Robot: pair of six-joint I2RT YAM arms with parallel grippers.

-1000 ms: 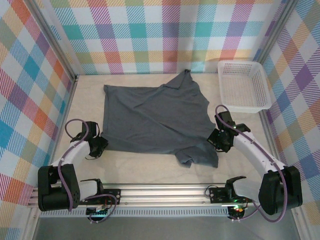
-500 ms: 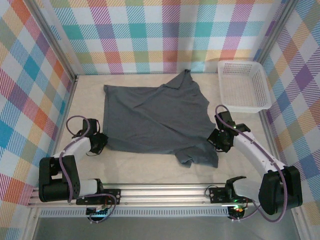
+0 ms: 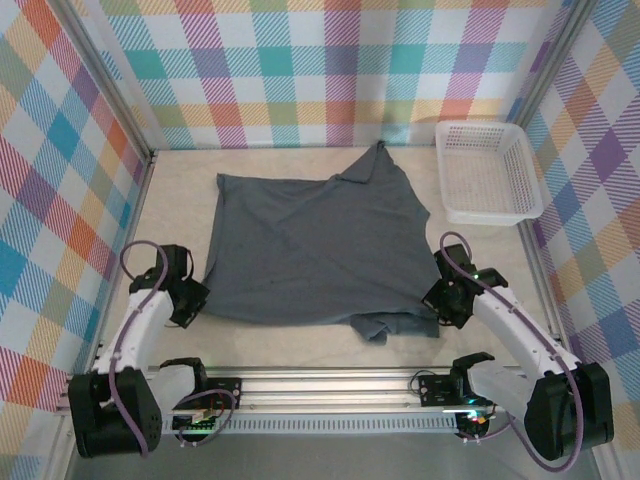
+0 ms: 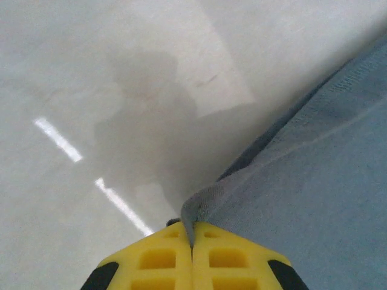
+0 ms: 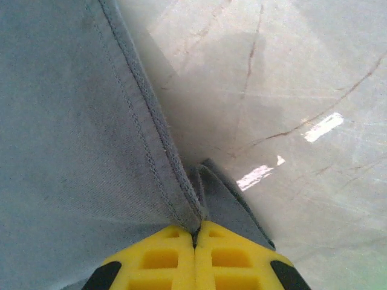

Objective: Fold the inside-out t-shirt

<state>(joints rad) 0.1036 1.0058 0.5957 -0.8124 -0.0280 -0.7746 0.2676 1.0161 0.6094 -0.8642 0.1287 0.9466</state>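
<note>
The inside-out t-shirt (image 3: 315, 245), plain slate blue-grey, lies spread over the middle of the table, one sleeve pointing to the back. My left gripper (image 3: 196, 297) is shut on its near-left corner; in the left wrist view the yellow fingers (image 4: 157, 260) pinch a fold of the t-shirt's hem (image 4: 202, 202). My right gripper (image 3: 443, 303) is shut on the near-right edge, where the cloth bunches. In the right wrist view the stitched hem of the t-shirt (image 5: 151, 133) runs down into the closed yellow fingers (image 5: 233, 257).
A white mesh basket (image 3: 488, 172) stands at the back right, close to the checked wall. Checked walls close in the table on three sides. The aluminium rail (image 3: 320, 385) with both arm bases runs along the near edge.
My left gripper has closed on the shirt's near-left corner. Both grippers have drawn the near edge toward the rail, and the shirt has shifted and stretched.
</note>
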